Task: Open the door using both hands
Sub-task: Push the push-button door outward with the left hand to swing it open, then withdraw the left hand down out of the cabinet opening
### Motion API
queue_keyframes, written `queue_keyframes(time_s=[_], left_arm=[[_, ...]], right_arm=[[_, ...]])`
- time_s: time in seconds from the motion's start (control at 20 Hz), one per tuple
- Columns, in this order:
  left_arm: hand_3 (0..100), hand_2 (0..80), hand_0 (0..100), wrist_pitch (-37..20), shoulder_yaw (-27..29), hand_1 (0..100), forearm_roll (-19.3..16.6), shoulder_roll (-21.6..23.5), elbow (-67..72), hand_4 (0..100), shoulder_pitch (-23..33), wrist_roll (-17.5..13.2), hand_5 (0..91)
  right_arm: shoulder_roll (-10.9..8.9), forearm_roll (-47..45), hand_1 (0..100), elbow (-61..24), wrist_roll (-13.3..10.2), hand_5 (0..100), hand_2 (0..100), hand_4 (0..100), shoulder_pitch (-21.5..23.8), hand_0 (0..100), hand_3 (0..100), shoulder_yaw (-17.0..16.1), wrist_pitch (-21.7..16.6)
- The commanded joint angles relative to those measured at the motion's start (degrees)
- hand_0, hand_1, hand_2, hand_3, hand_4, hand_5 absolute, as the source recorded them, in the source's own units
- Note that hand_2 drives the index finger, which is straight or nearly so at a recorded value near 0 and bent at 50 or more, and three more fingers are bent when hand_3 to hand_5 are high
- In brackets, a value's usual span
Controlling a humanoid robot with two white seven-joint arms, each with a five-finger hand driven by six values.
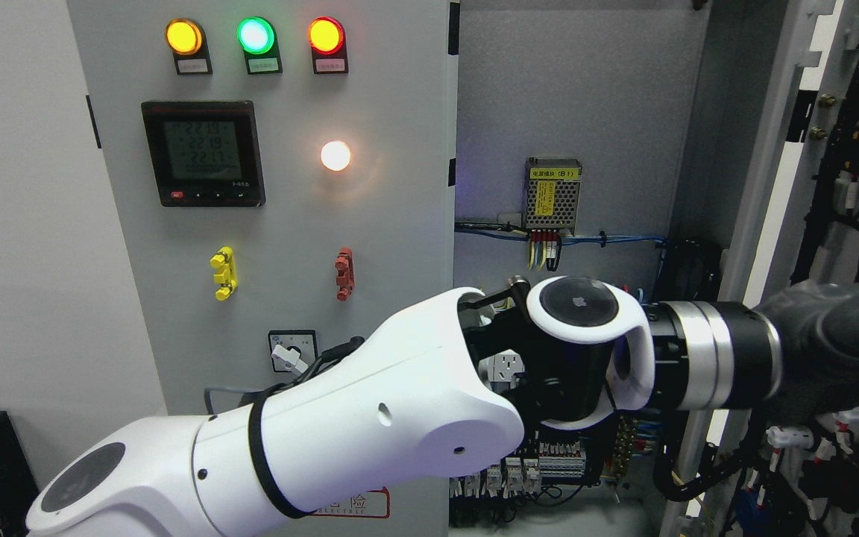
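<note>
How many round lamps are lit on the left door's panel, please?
4: yellow lamp, green lamp and red lamp across the top, white lamp below the red. None seems hidden.

The tall grey metal cabinet [400, 224] fills the frame's centre. Its closed left panel carries three round lamps [253, 35] at upper left, a black digital meter [203, 154] below.

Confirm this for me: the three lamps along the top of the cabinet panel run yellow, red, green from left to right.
Not quite. In the head view the lamps along the top of the panel run yellow lamp, green lamp, red lamp from left to right; green sits in the middle, red at the right.
</note>
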Motion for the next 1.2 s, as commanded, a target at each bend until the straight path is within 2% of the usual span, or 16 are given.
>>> queue_keyframes(time_s=[0.0,0.15,0.35,0.4,0.5,0.55,0.6,0.7,0.8,0.85,0.9,1.05,1.15], left_arm=[[0,0.0,0,-4.3,-3.77,0,0.31,-6.97,5.42,0,-0.15,2.62,0.0],[0,0.0,0,-8.26,-5.88,0,0.92,-6.97,6.57,0,-0.07,4.82,0.0],[0,0.0,0,-7.74,-5.54,0,2.68,-6.18,4.21,0,0.2,5.27,0.0],[0,0.0,0,-7.04,-5.19,0,2.77,-3.13,1.41,0,0.29,5.01,0.0],[0,0.0,0,-5.02,-4.22,0,2.77,8.27,-5.0,0,0.46,3.43,0.0],[0,0.0,0,-4.76,-4.22,0,2.77,13.72,-7.99,0,0.9,0.64,0.0],[0,0.0,0,-4.67,-4.39,0,2.68,20.04,-10.81,0,1.86,-3.39,0.0],[0,0.0,0,-4.66,-4.74,0,2.25,33.48,-15.38,0,3.88,-13.84,0.0],[0,0.0,0,-4.66,-5.01,0,1.63,43.61,-17.5,0,10.01,-21.77,0.0],[0,0.0,0,-4.66,-5.1,0,-0.11,47.74,-18.3,0,14.31,-24.15,0.0],[0,0.0,0,-4.66,-5.1,0,-4.31,51.18,-18.83,0,19.4,-25.83,0.0],[0,0.0,0,-5.63,-4.22,0,-24.58,57.61,-18.31,0,40.29,-26.99,0.0],[0,0.0,0,-7.9,-2.56,0,-37.08,59.47,-15.69,0,55.58,-26.99,0.0]], right_arm=[[0.08,0.97,0,0.01,0.05,0,0,0,0.04,0,0,-0.18,-0.05],[-0.01,0.97,0,0.01,0.05,0,0,0,0.04,0,0,-0.18,-0.05],[-0.01,0.97,0,0.01,0.05,0,0,0,0.04,0,0,-0.18,0.04],[-0.01,0.97,0,0.01,0.05,0,0,0,0.04,0,0,-0.18,-0.05],[-0.01,0.97,0,0.01,0.05,0,0,0,0.04,0,0,-0.18,-0.05],[-0.01,0.97,0,0.01,0.05,0,0,0,0.04,0,0,-0.18,0.04],[-0.01,0.97,0,0.01,0.05,0,0,0,-0.05,0,0,-0.18,0.04],[-0.01,0.97,0,0.01,0.05,0,0,0,-0.05,0,0,-0.18,0.04],[-0.01,0.97,0,0.01,0.05,0,0,0,0.04,0,0,-0.18,-0.05],[-0.01,0.97,0,0.01,0.05,0,0,0,-0.05,0,0,-0.18,0.04],[-0.01,0.97,0,0.01,0.05,0,0,0,0.04,0,0,-0.18,-0.05],[-0.01,0.97,0,0.01,0.05,0,0,0,0.04,0,0,-0.18,0.04],[-0.01,0.97,0,-0.08,0.05,0,0,0,0.04,0,0,-0.18,0.04]])
